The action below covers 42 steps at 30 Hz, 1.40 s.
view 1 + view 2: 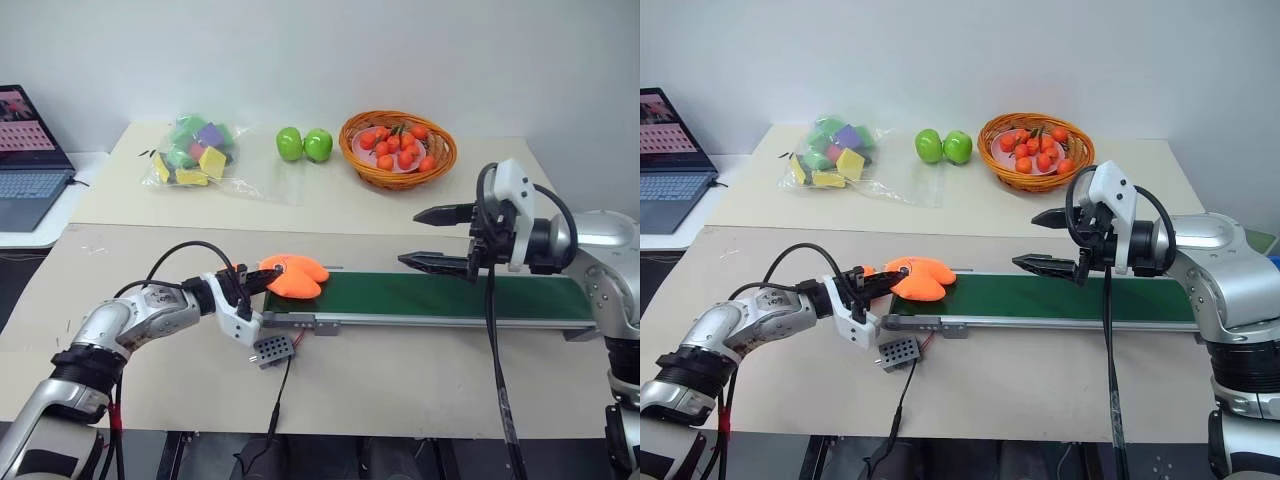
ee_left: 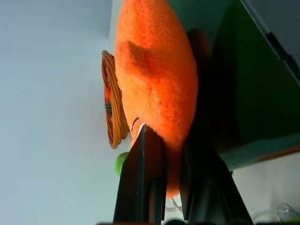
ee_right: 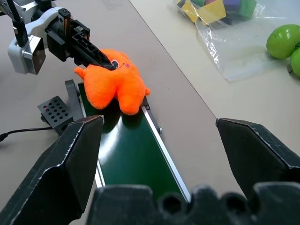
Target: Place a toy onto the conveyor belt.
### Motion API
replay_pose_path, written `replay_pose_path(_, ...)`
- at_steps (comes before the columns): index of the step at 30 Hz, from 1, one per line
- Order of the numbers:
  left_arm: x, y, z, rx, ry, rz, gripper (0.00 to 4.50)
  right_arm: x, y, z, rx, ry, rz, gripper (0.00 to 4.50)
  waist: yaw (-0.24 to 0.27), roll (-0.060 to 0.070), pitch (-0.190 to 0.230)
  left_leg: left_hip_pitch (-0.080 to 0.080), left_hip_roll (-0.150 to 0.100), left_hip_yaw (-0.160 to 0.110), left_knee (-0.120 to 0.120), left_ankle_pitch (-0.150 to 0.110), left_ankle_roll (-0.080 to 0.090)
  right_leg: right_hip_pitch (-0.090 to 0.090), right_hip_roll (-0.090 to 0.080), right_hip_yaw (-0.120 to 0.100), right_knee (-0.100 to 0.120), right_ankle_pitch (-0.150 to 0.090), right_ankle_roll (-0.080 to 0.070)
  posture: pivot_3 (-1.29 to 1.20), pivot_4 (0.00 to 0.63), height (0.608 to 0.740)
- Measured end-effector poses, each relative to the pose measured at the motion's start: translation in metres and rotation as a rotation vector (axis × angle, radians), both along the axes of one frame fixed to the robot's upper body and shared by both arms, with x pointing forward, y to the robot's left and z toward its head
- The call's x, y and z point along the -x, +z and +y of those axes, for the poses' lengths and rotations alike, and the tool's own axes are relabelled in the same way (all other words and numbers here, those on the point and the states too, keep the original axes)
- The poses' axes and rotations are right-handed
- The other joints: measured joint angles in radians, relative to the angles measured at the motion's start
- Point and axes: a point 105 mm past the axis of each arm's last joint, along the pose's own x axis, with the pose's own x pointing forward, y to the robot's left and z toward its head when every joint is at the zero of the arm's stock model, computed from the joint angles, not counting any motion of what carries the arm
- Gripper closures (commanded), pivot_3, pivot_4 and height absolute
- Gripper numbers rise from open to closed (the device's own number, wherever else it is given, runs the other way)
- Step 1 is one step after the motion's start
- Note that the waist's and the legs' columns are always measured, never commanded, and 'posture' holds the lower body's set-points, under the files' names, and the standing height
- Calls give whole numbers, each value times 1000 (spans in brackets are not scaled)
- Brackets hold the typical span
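Observation:
The bright orange plush toy (image 1: 296, 276) lies over the left end of the dark green conveyor belt (image 1: 450, 296), partly overhanging its end. My left gripper (image 1: 262, 279) is shut on the toy's near edge, and the left wrist view shows both black fingers (image 2: 143, 183) pinching the plush (image 2: 157, 75). From the right wrist view the toy (image 3: 115, 84) rests on the belt (image 3: 129, 154) with the left gripper (image 3: 110, 64) still on it. My right gripper (image 1: 425, 238) hangs open above the middle of the belt, empty.
A wicker basket (image 1: 398, 150) of small orange toys stands at the back, with two green apples (image 1: 304, 144) and a clear bag of coloured blocks (image 1: 195, 150) to its left. A laptop (image 1: 28, 150) sits far left. A grey control box (image 1: 273, 350) lies by the belt's left end.

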Motion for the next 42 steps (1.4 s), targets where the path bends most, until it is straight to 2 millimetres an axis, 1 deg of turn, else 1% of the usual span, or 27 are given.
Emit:
replay_pose_path(1,1,-1,-1,3,-7,6,3467,0,0,0,1,0,-1,0,0,0,0,0,0,0,0,0,0,0,0,0,0,0,0,0,150,738)
replay_pose_path(2,2,-3,-2,0,-13,17,3269,0,1,0,2,-1,-2,0,0,0,0,0,0,0,0,0,0,0,0,0,0,0,0,0,150,738)
replay_pose_path(4,4,-5,-4,-1,-21,40,2480,0,1,-1,3,-3,-4,0,0,0,0,0,0,0,0,0,0,0,0,0,0,0,0,0,150,738)
replay_pose_path(5,4,-6,-5,1,-26,49,2235,0,1,-1,4,-4,-4,0,0,0,0,0,0,0,0,0,0,0,0,0,0,0,0,0,150,738)
replay_pose_path(7,6,-3,-7,25,-39,67,1443,0,1,-1,5,-6,-5,0,-2,0,0,1,0,0,0,0,0,0,0,0,1,0,0,0,150,738)
replay_pose_path(8,9,-1,-8,47,-52,87,1128,0,1,-1,5,-6,-5,0,-3,0,0,1,0,0,0,0,0,0,0,0,1,0,0,0,150,738)
replay_pose_path(10,14,5,-10,85,-75,137,323,0,1,-2,6,-7,-5,0,-6,0,0,1,0,0,0,0,0,0,0,0,2,0,0,0,150,738)
replay_pose_path(11,16,8,-9,93,-79,157,7,0,1,-2,6,-8,-5,0,-8,0,0,1,0,0,0,0,0,0,0,0,1,0,0,0,150,738)
replay_pose_path(13,19,13,-9,109,-76,228,7,0,1,-2,6,-11,-5,0,-11,0,0,1,0,0,0,0,0,0,0,1,2,0,0,0,150,738)
replay_pose_path(14,21,14,-7,125,-52,319,7,0,1,-2,6,-14,-6,0,-13,0,0,1,0,0,0,0,1,0,0,1,2,0,0,0,150,738)
replay_pose_path(15,22,14,-5,130,-39,350,7,0,1,-2,5,-15,-6,0,-16,0,0,1,0,0,0,0,1,0,0,1,2,0,0,0,150,738)
replay_pose_path(18,21,14,5,213,84,659,7,-1,0,-3,5,-19,-5,0,-21,0,0,1,1,0,1,-1,1,0,0,1,3,0,0,0,150,738)
replay_pose_path(20,22,15,8,253,126,800,7,-1,0,-3,5,-19,-4,0,-21,0,0,1,1,0,1,-1,1,0,0,1,3,0,0,0,150,738)
replay_pose_path(21,22,19,8,288,139,863,7,-1,0,-3,5,-19,-4,0,-21,0,0,1,1,0,1,-1,1,0,0,1,3,0,0,0,150,738)
replay_pose_path(23,18,25,7,391,201,1064,7,-1,0,-3,6,-18,-3,0,-20,0,0,1,1,-1,2,-1,2,0,0,1,3,0,1,0,150,738)
replay_pose_path(25,15,34,6,453,250,1205,7,-1,-1,-1,15,-3,-9,0,-20,0,0,1,0,-2,3,-1,2,0,1,1,3,-1,1,0,150,738)
replay_pose_path(27,12,55,0,509,224,1259,7,-2,-1,2,24,11,-14,0,-21,0,0,1,0,-2,3,-1,2,1,1,1,3,-1,1,0,150,738)
replay_pose_path(29,12,79,-6,560,173,1290,7,-3,-2,2,28,8,-10,0,-21,0,0,1,0,-2,3,-2,3,0,1,1,3,-1,1,0,150,738)
replay_pose_path(31,12,94,-6,593,156,1294,7,-4,-3,1,26,6,-6,0,-21,0,0,1,0,-2,3,-2,3,0,1,1,3,-1,1,0,150,738)
replay_pose_path(34,10,96,-6,622,162,1315,7,-3,0,0,20,10,-10,0,-25,0,0,1,0,-1,3,-2,3,1,1,1,3,-1,1,0,150,738)
replay_pose_path(37,8,94,-10,655,162,1333,7,0,10,-2,-30,18,-24,0,-21,0,0,1,0,-2,4,-2,3,1,1,1,3,-1,1,0,150,738)
replay_pose_path(38,6,96,-11,678,164,1339,7,1,16,-2,-70,26,-28,0,-21,0,0,1,0,-2,4,-2,3,1,1,1,3,-1,1,0,150,738)
replay_pose_path(42,5,103,-11,731,162,1348,7,4,25,-6,-119,24,-36,0,-21,0,0,1,0,-2,4,-2,3,1,1,1,3,-1,1,0,150,738)
